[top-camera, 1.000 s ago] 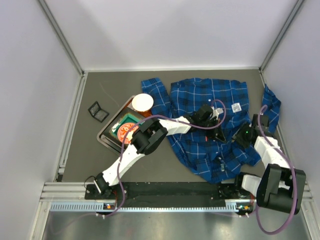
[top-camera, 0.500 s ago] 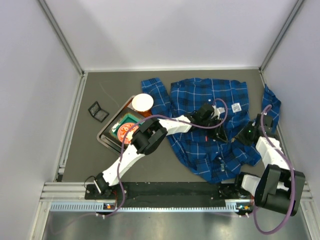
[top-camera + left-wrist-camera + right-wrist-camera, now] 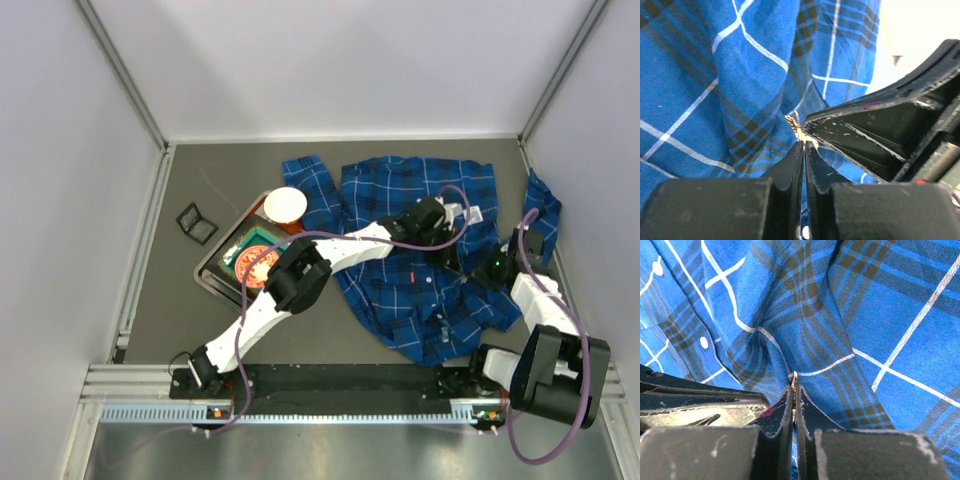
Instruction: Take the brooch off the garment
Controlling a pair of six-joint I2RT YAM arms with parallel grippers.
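The garment (image 3: 400,190) is a blue plaid shirt spread at the back right of the table. It fills the left wrist view (image 3: 715,75) and the right wrist view (image 3: 890,315). The brooch (image 3: 796,125) is a tiny gold pin in a pucker of cloth. It also shows edge-on in the right wrist view (image 3: 794,377). My right gripper (image 3: 794,388) is shut on it. My left gripper (image 3: 804,144) is shut with its tips at the brooch's lower edge, against the right gripper's finger (image 3: 865,125). In the top view the left gripper (image 3: 458,262) and the right gripper (image 3: 478,270) meet over the shirt, and the brooch is hidden.
A metal tray (image 3: 215,275) with a red and green item lies left of the shirt. A white bowl (image 3: 286,205) sits at its far corner. A small black object (image 3: 196,223) lies further left. A white label (image 3: 472,214) is on the shirt. Walls stand close on the right.
My left gripper has shifted slightly right over the shirt and now meets the right gripper. The right arm has shifted slightly. The shirt lies about the same.
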